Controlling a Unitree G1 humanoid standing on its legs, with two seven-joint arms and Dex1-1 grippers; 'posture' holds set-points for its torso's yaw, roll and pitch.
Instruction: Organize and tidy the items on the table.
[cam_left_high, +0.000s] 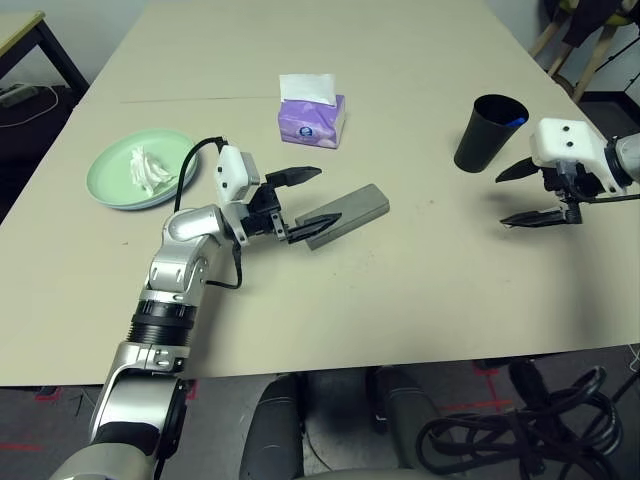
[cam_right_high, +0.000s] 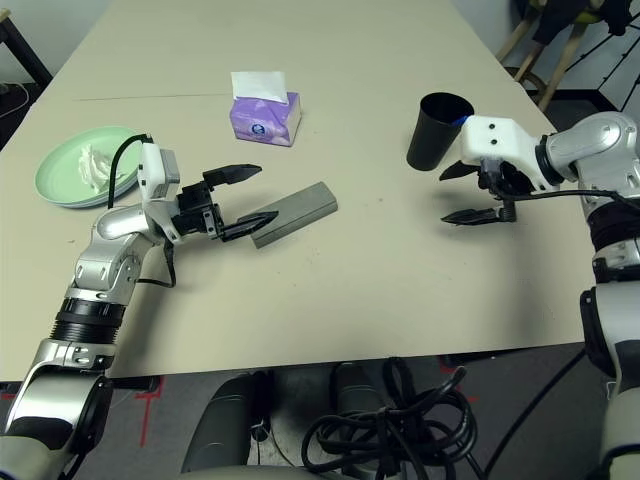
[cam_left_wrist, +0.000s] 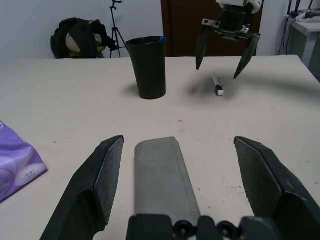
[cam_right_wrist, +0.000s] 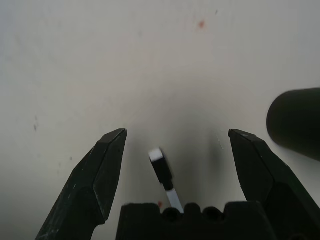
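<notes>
both tools spread wide, empty; purple tissue box print unreadable

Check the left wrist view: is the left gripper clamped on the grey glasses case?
No. The left gripper stands open, its fingers apart above the grey glasses case.

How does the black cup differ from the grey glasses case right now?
The black cup stands upright, while the grey glasses case lies flat. The cup is round, tapered and open-topped; the case is a long closed block. The case lies below the open fingers of the left gripper; the cup stands beside the right gripper, untouched. Both rest on the table.
</notes>
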